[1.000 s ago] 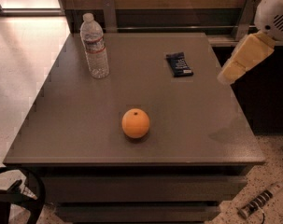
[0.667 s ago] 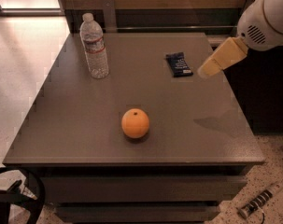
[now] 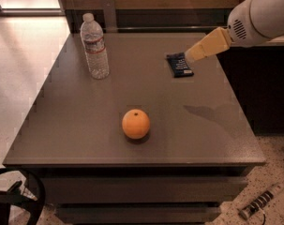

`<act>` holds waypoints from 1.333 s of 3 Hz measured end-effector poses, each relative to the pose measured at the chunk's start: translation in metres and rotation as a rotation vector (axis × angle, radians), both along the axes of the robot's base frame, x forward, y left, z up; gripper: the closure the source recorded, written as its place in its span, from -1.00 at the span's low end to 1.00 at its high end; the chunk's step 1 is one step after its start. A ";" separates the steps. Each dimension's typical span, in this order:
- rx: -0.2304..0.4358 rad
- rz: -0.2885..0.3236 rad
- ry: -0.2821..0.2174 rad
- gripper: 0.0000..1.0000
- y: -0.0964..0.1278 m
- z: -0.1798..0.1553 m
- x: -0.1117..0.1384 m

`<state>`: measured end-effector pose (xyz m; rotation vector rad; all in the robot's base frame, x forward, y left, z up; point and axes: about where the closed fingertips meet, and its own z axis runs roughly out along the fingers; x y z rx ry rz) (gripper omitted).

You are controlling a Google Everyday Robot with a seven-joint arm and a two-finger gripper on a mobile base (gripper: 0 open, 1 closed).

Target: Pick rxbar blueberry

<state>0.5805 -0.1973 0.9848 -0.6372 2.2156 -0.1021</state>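
Observation:
The rxbar blueberry (image 3: 179,64) is a small flat dark navy bar with white lettering. It lies on the grey table (image 3: 85,121) toward the far right. My gripper (image 3: 194,56) comes in from the upper right on a white arm, its tan tip just over the bar's right edge. It does not touch the bar.
An orange (image 3: 136,123) sits near the middle front of the table. A clear water bottle (image 3: 95,48) stands upright at the far left. A dark counter is to the right of the table, and a small striped object (image 3: 260,202) lies on the floor at the lower right.
My gripper has moved left and farther over the table, from beyond the right edge to the bar's right side. The bar, orange and bottle have not moved.

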 end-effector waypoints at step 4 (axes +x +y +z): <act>0.176 -0.102 0.070 -1.00 0.021 -0.057 0.069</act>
